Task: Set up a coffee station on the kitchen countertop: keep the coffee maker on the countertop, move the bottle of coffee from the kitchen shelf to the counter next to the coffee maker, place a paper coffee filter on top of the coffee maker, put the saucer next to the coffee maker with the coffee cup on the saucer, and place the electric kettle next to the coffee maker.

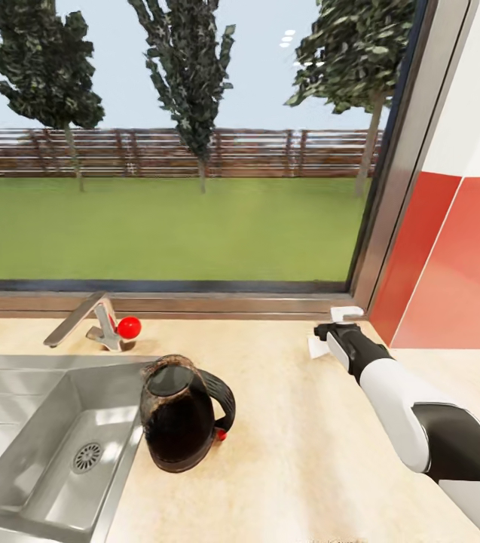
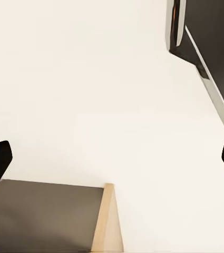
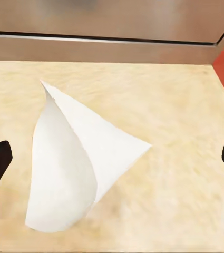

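Paper coffee filter (image 3: 77,163), seemingly cone-shaped, on woodgrain countertop (image 3: 185,200).

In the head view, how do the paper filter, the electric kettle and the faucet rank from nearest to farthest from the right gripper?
1. Paper coffee filter: on the countertop, right beside the right gripper.
2. Electric kettle: further left, by the sink edge.
3. Faucet: farthest left, behind the sink, with a red knob.

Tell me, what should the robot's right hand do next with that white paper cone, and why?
Probably lower the right gripper straight down and close on the white cone-shaped paper coffee filter. The filter lies loose on the light wood-tone countertop, centred between the wide-open fingers, not yet grasped, and it belongs atop the coffee maker.
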Robot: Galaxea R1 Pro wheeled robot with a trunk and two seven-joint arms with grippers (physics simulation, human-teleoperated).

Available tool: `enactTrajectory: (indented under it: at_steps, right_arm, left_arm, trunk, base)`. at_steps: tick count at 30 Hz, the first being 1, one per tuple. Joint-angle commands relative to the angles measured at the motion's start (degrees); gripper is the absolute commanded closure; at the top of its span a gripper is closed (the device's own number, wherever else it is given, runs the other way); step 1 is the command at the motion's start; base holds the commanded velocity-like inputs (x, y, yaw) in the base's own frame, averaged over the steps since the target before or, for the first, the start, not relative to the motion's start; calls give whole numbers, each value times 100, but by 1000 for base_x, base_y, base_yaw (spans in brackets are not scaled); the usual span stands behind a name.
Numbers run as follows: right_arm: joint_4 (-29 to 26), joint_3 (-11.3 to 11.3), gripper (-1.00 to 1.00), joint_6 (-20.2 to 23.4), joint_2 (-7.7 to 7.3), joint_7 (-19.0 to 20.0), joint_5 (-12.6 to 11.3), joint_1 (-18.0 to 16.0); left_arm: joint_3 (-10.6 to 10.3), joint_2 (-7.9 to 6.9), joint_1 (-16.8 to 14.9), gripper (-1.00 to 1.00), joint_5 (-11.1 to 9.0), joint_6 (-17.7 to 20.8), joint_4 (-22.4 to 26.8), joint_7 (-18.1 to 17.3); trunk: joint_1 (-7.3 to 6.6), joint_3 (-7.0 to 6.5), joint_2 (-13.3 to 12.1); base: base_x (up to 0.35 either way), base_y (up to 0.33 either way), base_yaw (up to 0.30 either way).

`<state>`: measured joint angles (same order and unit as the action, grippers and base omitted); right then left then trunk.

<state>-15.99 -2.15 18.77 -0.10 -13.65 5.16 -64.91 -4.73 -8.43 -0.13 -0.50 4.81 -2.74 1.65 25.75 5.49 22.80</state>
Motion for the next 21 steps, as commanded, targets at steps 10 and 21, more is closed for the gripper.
enactTrajectory:
  at_steps: [10, 21]
  right_arm:
    - [40, -22, -100, 40, 26, 3, 55, -4]
    - [52, -22, -100, -116, 28, 5, 55, -4]
  left_arm:
    - [-46, 8, 56, -100, -2, 25, 2, 11]
    - [-46, 8, 57, -100, -2, 27, 2, 11]
  trunk:
    - [3, 60, 12]
    - [3, 146, 12]
  base:
    - [0, 0, -85]
    - [0, 0, -3]
